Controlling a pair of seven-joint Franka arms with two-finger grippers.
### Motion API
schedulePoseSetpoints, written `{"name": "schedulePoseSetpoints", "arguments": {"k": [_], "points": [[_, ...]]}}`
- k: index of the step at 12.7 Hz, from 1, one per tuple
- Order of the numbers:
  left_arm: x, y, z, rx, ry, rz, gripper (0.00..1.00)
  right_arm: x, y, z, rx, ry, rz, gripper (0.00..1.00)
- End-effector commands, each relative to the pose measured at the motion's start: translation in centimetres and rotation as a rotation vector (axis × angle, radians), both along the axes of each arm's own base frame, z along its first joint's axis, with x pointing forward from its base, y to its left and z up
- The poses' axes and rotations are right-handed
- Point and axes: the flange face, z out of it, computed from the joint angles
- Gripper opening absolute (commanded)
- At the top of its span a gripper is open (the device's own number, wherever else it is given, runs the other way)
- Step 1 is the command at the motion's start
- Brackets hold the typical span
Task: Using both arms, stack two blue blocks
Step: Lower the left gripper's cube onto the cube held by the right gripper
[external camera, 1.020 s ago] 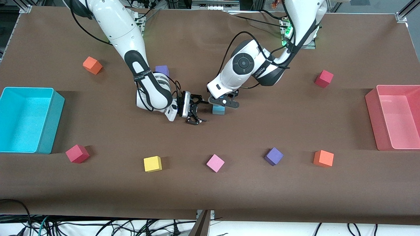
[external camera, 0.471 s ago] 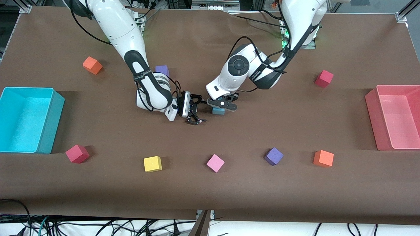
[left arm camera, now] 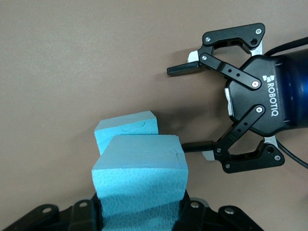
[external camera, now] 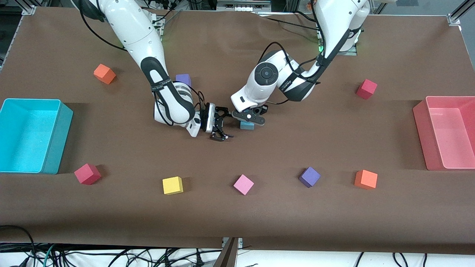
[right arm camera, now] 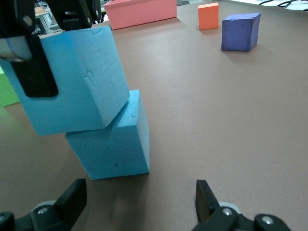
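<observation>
Left gripper [external camera: 249, 116]: clamped on the upper blue block [right arm camera: 72, 77], tilted, one edge touching the lower blue block [right arm camera: 113, 149] at mid-table, apparently for stacking.
Right gripper [external camera: 219, 128]: jaws spread, holding nothing, low just beside the pair, waiting.

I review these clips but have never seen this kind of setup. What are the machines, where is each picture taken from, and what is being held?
Two white robot arms work at a brown table. One picture looks down from across the table; the other two come from cameras on each arm's wrist. The left gripper has its jaws shut on a blue block, tilted and touching the top of a second blue block that sits on the table. The right gripper waits beside them, jaws open and empty. Other coloured cubes lie scattered around, with a cyan bin at the right arm's end and a pink bin at the left arm's end.
</observation>
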Motion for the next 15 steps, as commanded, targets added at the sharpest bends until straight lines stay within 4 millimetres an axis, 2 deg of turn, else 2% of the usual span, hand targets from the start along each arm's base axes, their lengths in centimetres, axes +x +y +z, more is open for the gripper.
{"name": "schedulePoseSetpoints", "arguments": {"k": [1,9,15], "points": [[0.2,-0.3,0.1,0.015,-0.013,-0.018,0.27,-0.7,-0.1,0.0,0.008,-0.003,-0.004,1.0],[0.6,0.5,1.1,0.037,0.001,-0.013,0.28,-0.9,0.1,-0.1,0.008,0.0,-0.013,1.0],[0.5,0.4,0.8,0.066,-0.037,-0.06,0.29,-1.0,0.5,0.2,0.006,-0.018,-0.003,1.0]]}}
